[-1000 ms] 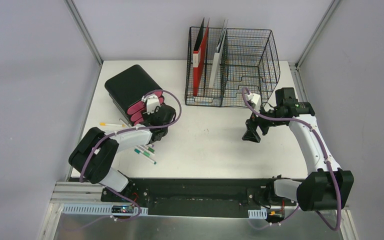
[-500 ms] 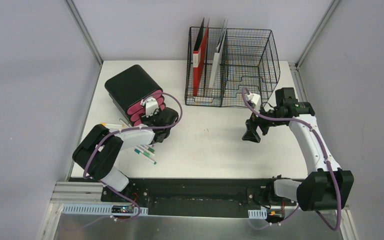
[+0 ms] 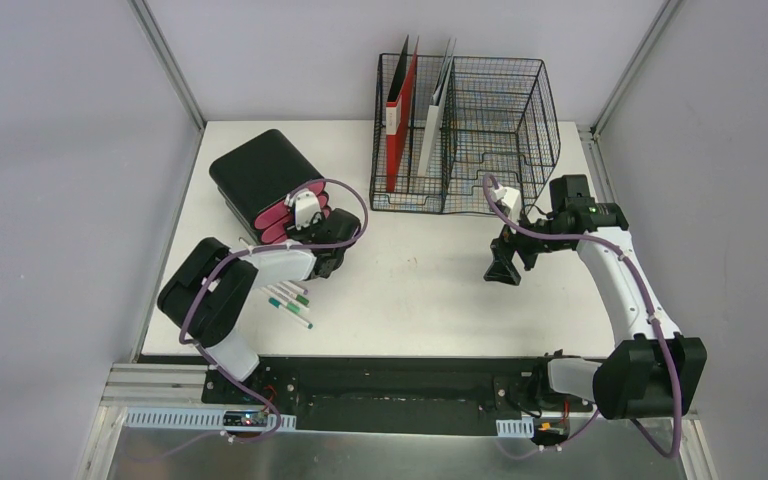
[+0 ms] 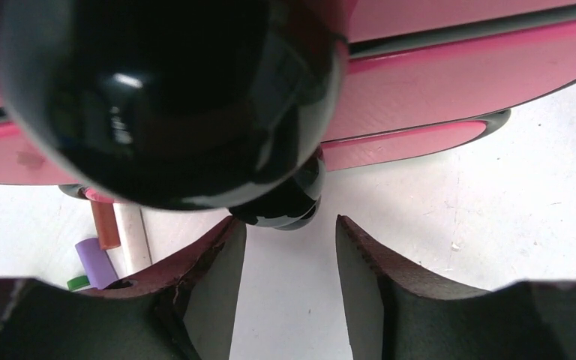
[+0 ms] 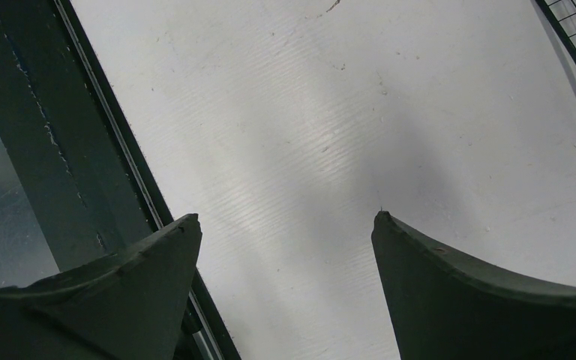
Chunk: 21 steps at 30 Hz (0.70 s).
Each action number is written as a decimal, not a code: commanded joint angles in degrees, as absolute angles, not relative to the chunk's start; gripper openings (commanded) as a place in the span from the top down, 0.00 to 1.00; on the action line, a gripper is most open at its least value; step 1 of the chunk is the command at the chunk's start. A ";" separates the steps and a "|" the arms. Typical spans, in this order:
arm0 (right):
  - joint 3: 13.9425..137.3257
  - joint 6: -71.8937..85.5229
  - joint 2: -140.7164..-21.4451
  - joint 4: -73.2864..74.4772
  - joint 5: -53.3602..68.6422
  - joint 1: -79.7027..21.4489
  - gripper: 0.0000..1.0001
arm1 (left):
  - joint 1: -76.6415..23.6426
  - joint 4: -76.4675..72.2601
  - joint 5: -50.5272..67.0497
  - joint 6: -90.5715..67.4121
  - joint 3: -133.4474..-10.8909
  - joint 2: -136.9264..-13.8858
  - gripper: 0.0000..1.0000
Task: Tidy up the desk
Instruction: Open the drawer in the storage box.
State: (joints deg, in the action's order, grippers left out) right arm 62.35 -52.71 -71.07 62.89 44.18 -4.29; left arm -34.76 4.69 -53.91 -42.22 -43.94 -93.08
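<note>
The counter [image 3: 420,290] fills the middle of the top view, a white flat slab framed by metal rails with grey walls around it. It looks stiff, smooth and fixed, so I judge there is nothing on it to grip. Organizing it means shifting the loose things it carries, and light ones may skid on so slick a surface. At the upper left lies a bulky black and pink case [image 3: 260,175]. It looks too broad for a straight pinch and is probably best taken by one thin pink edge, or nudged along. Below it, at the left, a few pens [image 3: 290,303] lie loose; they should be light and ready to roll, so a grasp across the barrel at mid-length seems safest. At the top centre stands a black wire rack [image 3: 535,110] holding an upright red folder [image 3: 396,125]. The left end effector [image 4: 291,232] sits low beside the case's pink layers, its fingers a narrow gap apart with only bare surface between them. Just ahead of it is a glossy black rounded object [image 4: 165,97] that I cannot identify. The right end effector [image 5: 283,219] hangs right of centre in front of the rack, spread wide and holding nothing.
</note>
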 commanded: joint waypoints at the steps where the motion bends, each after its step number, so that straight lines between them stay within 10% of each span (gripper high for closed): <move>1: 62.75 -54.32 -71.10 62.84 45.35 -3.96 0.12 | -33.78 5.09 -54.76 -44.76 -46.60 -93.67 0.52; 21: 62.71 -54.40 -71.23 62.92 45.35 -3.89 0.12 | -34.33 9.19 -51.08 -43.70 -49.17 -90.91 0.88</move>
State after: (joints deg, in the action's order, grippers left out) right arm 62.35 -52.86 -71.33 62.89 44.16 -4.29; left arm -32.62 7.88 -52.18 -43.53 -46.78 -93.69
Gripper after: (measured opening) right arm 0.879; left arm 0.312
